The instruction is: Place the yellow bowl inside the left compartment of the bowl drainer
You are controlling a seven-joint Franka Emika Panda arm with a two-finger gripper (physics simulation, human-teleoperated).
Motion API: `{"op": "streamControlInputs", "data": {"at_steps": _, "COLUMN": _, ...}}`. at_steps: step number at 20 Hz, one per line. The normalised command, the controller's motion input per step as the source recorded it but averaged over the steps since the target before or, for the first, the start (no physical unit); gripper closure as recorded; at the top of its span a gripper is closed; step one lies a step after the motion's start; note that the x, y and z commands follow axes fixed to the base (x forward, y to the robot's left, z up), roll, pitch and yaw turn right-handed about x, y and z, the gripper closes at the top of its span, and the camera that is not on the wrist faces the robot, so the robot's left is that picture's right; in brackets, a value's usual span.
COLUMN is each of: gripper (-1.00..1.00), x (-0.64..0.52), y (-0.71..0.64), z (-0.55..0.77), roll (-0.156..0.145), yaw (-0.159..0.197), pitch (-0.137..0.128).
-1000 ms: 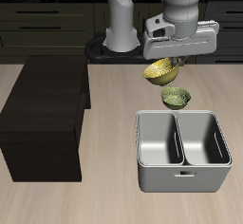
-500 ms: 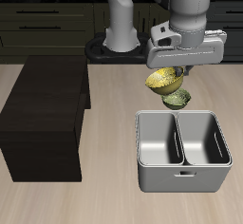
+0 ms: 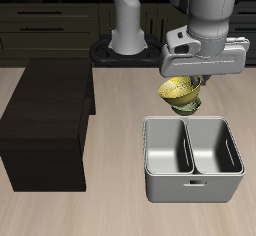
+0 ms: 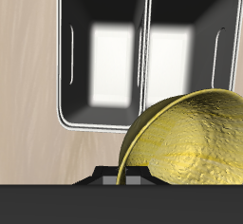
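Yellow bowl (image 3: 181,88) held aloft in claw (image 3: 186,80), behind bowl drainer (image 3: 192,187)

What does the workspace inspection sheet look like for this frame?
Surface: light wooden table, bare near the front edge.
Job's things: yellow bowl held tilted in the air, behind the bowl drainer; both drainer wells look empty in the wrist view.
Clutter: green bowl on the table just behind the drainer, partly hidden by the yellow bowl; dark box beside the drainer.
Grippers: gripper shut on the yellow bowl; fingers mostly hidden.
Cables: nothing seen.
Surroundings: dark cabinets behind the table.
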Motion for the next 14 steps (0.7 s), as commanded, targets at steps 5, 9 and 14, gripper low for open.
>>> {"op": "streamControlInputs", "data": {"at_steps": 5, "gripper": 1.0, "x": 0.16, "y": 0.1, "z": 0.07, "roll": -0.006, "yaw": -0.005, "pitch": -0.007}}
{"op": "streamControlInputs", "data": {"at_steps": 9, "gripper": 1.0, "x": 0.2, "y": 0.1, "z": 0.05, "roll": -0.029, "yaw": -0.015, "pitch": -0.004}}
{"op": "streamControlInputs", "data": {"at_steps": 14, "gripper": 1.0, "x": 0.22, "y": 0.14, "z": 0.04, "roll": -0.019, "yaw": 0.004, "pitch": 0.004}}
